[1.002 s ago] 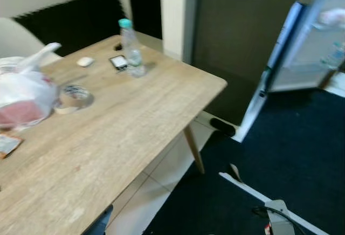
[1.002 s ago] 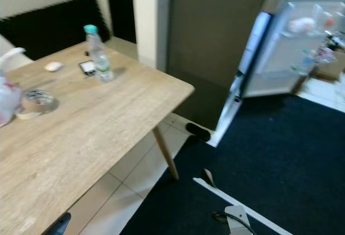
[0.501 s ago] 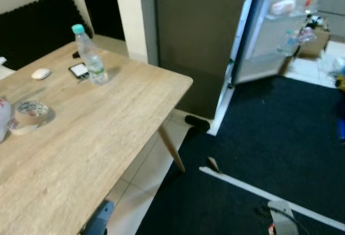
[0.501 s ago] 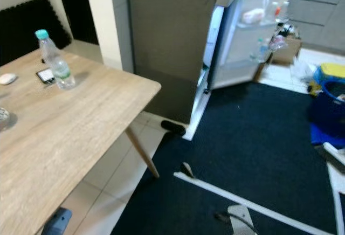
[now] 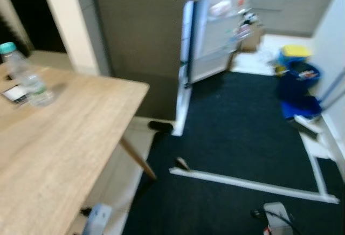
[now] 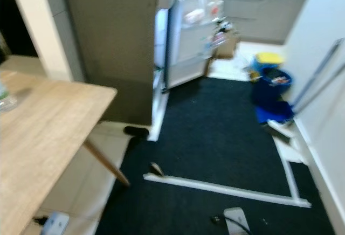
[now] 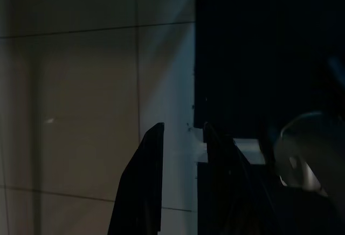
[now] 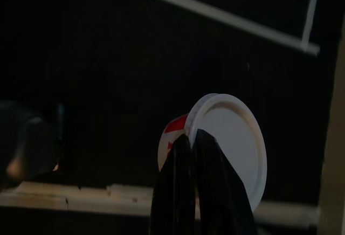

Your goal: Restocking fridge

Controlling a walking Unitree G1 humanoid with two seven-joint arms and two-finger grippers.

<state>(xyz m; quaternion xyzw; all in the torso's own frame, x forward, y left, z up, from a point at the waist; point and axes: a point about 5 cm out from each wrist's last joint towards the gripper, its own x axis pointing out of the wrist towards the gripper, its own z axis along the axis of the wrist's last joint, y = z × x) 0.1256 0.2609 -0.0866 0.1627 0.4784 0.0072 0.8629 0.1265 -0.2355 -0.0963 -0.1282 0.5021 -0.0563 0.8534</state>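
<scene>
Fridge (image 6: 161, 35), tall, grey, its white door (image 6: 191, 35) swung open, stands beyond the dark carpet (image 6: 215, 138). Right pincer (image 8: 200, 138) pinches the rim of 1 round white-lidded tub (image 8: 229, 149); left pincer (image 7: 182, 132) slightly spread, empty. Risk: thin rim grip may slip while walking; white floor strip (image 6: 215, 188) could trip.

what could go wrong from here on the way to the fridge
The right gripper pinches only the rim of a white-lidded tub, so it might slip out while walking. The white strip across the dark carpet lies between the robot and the open fridge door, a possible trip point.
</scene>
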